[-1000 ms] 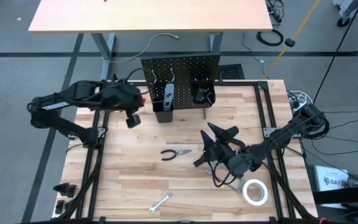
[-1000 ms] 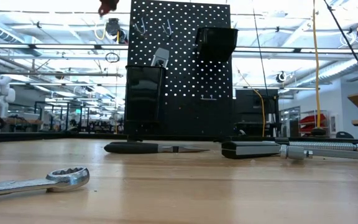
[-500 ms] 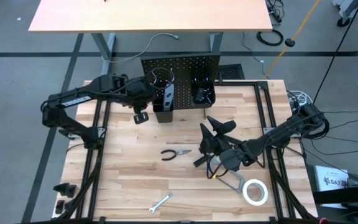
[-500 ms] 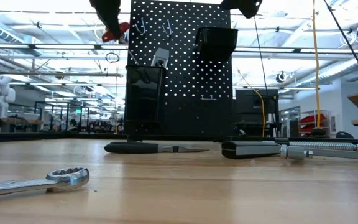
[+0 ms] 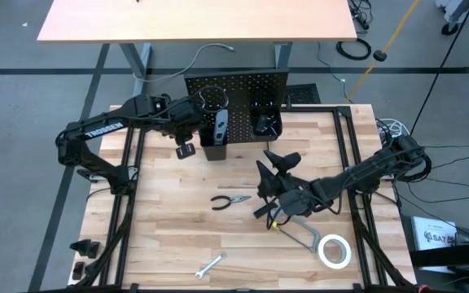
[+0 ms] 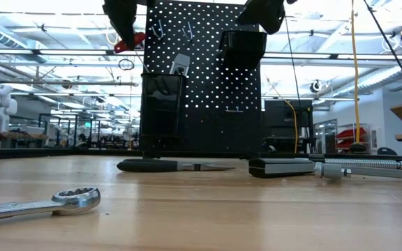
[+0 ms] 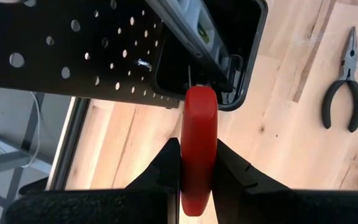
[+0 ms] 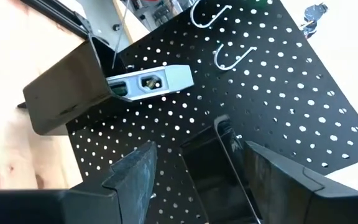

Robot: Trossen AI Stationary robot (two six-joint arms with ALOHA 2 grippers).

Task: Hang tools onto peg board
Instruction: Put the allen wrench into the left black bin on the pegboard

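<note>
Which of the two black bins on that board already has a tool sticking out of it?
The taller bin, nearer the left arm: the blue-grey level stands in it, poking above its rim. The other bin shows no tool rising out.

Two dark, jointed arms, the left arm [image 5: 104,130] bearing white lettering along one link.

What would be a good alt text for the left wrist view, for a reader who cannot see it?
The left gripper holds a red screwdriver handle, pointed at a black bin on the peg board. A level stands in that bin. Dark pliers lie on the wooden table.
</note>
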